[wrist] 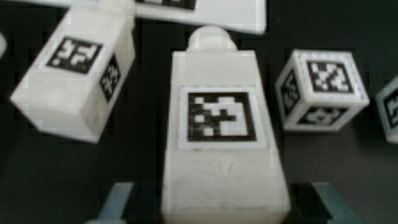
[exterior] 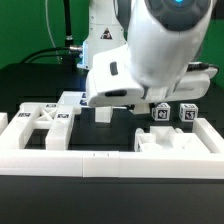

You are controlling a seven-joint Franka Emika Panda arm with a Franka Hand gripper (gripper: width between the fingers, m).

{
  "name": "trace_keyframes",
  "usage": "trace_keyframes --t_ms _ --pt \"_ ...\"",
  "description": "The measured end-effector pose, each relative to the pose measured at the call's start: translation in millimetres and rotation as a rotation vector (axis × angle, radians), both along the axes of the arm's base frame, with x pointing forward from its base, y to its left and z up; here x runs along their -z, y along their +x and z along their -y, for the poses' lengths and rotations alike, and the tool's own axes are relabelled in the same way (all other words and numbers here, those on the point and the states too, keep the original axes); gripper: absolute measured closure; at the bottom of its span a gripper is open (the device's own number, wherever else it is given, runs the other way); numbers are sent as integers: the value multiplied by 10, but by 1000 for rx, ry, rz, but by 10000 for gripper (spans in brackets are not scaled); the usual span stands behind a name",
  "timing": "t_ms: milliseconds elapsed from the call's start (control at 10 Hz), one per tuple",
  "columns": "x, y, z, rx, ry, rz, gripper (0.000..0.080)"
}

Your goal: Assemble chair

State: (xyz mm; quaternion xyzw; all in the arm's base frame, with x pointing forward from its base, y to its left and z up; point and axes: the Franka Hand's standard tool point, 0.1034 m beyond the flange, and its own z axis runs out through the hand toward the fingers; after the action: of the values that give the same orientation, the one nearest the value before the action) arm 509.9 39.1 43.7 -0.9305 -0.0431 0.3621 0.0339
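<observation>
BAR IN THE JAWS: Your gripper (wrist: 221,198) pinches the near end of a bar (wrist: 222,120), with a finger (wrist: 121,202) pressed to each long side. In the wrist view the black table (wrist: 155,70) shows in wide areas on both sides of the bar. A second bar (wrist: 80,75) lies near on one side, tilted away. A cube (wrist: 320,90) stands just beside the held bar on the other side. Neither touches it. Past the bar's tip, and apart from it, lies a flat piece (wrist: 187,8).

In the exterior view the gripper (exterior: 100,112) sits low over the table. It is between a panel (exterior: 45,120) on the exterior view's left and the cubes (exterior: 160,112) on its right. The wall (exterior: 90,160) closes the front edge, with a notched block (exterior: 165,145) just behind it.

The arm (exterior: 160,50) fills the middle of the exterior view and covers the bar there. The wrist view cuts off the fingers' lower ends, most of the flat piece and all but a sliver of another cube (wrist: 390,110). You cannot tell what the flat piece is, nor whether the bar rests on the table.

The parts are matte white, blocky plastic, some faces carrying a square black-and-white tag. The bar narrows to a rounded stub at its far end. The panel has angular cut-outs, and the arm's shell is glossy.
</observation>
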Motion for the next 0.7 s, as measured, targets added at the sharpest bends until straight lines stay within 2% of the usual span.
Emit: trace_keyframes --t_ms 100,200,400,500,700 --pt "-20 44 -21 15 7 65 514" --pt "-143 174 -58 34 21 129 514" --pt "-554 426 -72 38 26 241 514" --pt "-654 570 -72 40 27 326 512" --pt "-575 578 -39 51 18 489 512"
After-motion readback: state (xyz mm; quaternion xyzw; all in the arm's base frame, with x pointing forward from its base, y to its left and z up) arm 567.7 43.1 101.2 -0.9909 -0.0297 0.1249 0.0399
